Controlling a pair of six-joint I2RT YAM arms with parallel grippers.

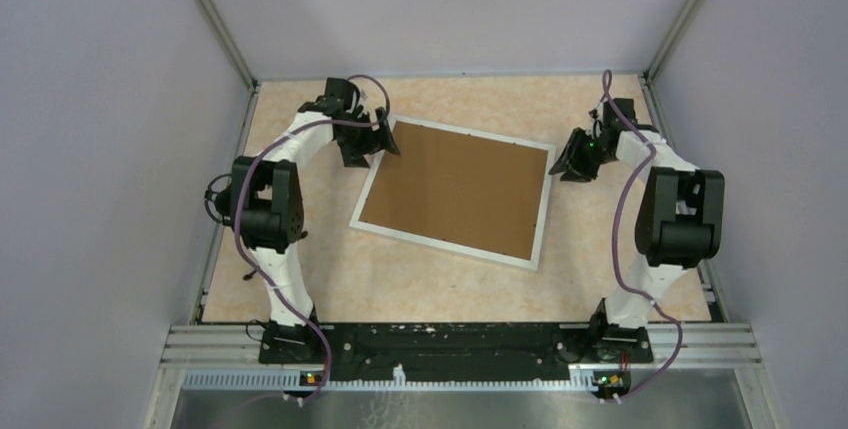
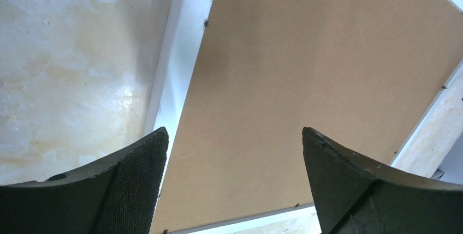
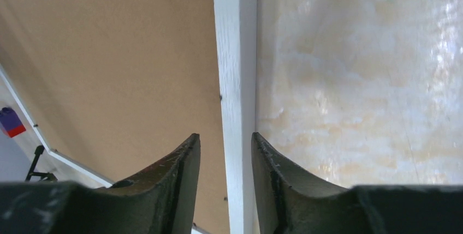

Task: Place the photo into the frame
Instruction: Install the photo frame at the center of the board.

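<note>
Frame (image 1: 443, 247), overhead: face down mid-worktop (image 1: 420, 294), brown board (image 1: 455, 189) filling it; photo unseen.
Left wrist: left gripper (image 2: 235, 136) gapes empty near its far-left corner. Right wrist: right gripper (image 3: 225, 141) straddles the right bar (image 3: 235, 54), grip uncertain; close squarely before lifting.

Frame (image 1: 444, 246): large rectangle of thin white bars, intact as far as visible. It lies flat on the surface (image 1: 400, 284), at mid-width toward the far side, turned slightly askew so its right end sits nearer than its left. A plain brown board (image 1: 455, 189) fills the opening edge to edge. Small dark tabs (image 2: 206, 24) show along the inner edge of the bars.
</note>
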